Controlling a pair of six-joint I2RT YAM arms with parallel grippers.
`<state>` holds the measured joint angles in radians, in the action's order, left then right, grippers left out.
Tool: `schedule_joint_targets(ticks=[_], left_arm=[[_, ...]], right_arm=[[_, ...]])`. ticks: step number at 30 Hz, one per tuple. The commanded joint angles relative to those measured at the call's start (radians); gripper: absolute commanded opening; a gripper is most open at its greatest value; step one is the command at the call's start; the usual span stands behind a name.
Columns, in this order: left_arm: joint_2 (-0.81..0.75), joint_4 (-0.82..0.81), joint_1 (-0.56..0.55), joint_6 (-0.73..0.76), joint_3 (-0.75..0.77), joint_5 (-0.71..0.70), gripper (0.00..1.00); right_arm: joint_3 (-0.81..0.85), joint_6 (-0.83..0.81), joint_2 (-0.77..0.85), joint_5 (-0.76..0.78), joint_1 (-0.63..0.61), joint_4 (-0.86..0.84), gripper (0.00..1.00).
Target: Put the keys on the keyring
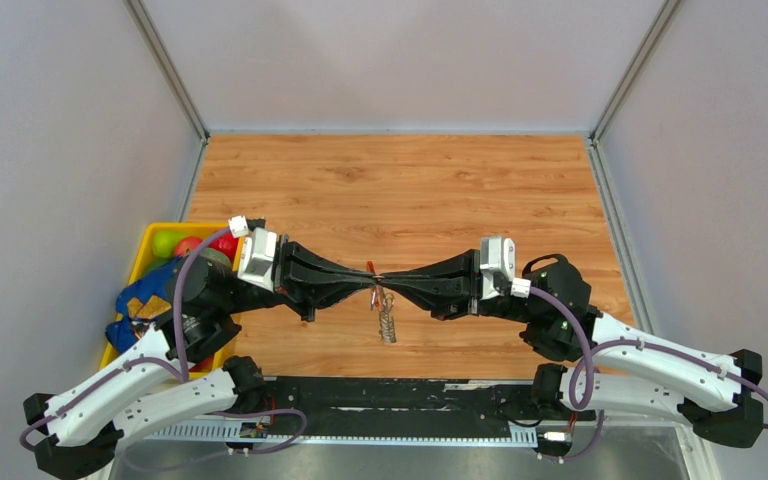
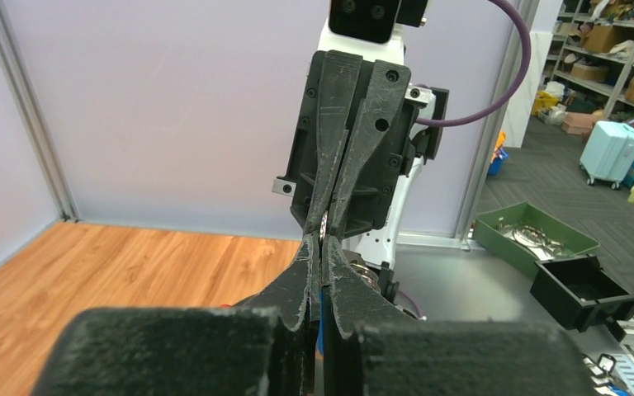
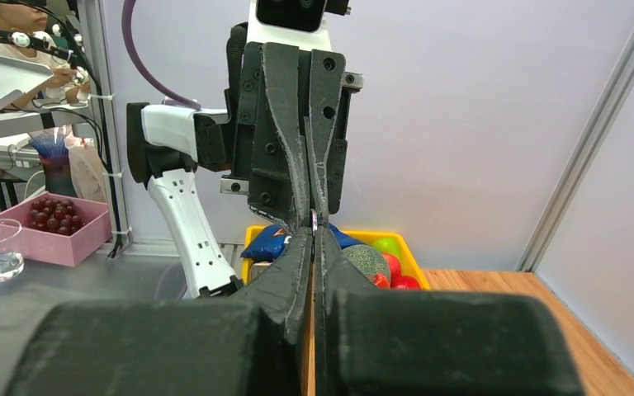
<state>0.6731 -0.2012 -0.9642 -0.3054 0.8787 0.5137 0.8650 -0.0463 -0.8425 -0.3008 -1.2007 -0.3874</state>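
Left gripper (image 1: pixel 369 277) and right gripper (image 1: pixel 388 279) are both sitting pinched fully closed, tips meeting nose to nose over mid-table. Keyring (image 1: pixel 388 320) is sitting right at that meeting point, red loop at the tips, grey glittery piece trailing toward the near edge. Can't tell which claw is gripping it. Keys (image 2: pixel 320 328) are only showing as a blue sliver between the left fingers. Wooden table (image 1: pixel 410 190) is lying underneath, yellow bin (image 1: pixel 146 252) sitting at its left edge, well apart.

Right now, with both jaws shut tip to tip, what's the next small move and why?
Probably keep the left gripper still and shut and open the right gripper to let go. Both tips meet at the keyring, its red loop between them; the keys are hidden, so threading looks unconfirmed.
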Motion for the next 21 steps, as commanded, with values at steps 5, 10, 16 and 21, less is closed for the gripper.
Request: schedule_joint_targets(ticks=[5, 10, 16, 21], left_arm=[[0.018, 0.059, 0.002, 0.029, 0.031, -0.056, 0.0], [0.024, 0.117, 0.001, 0.05, 0.061, -0.077, 0.0], [0.022, 0.191, 0.001, 0.08, 0.091, -0.087, 0.0], [0.036, 0.31, 0.002, 0.11, 0.135, -0.068, 0.0]], right_arm=[[0.076, 0.002, 0.027, -0.025, -0.001, 0.027, 0.0], [0.14, -0.022, 0.031, -0.042, 0.0, 0.206, 0.09], [0.225, -0.061, 0.039, -0.034, -0.001, 0.44, 0.25], [0.335, -0.089, 0.008, -0.005, -0.001, 0.633, 0.32]])
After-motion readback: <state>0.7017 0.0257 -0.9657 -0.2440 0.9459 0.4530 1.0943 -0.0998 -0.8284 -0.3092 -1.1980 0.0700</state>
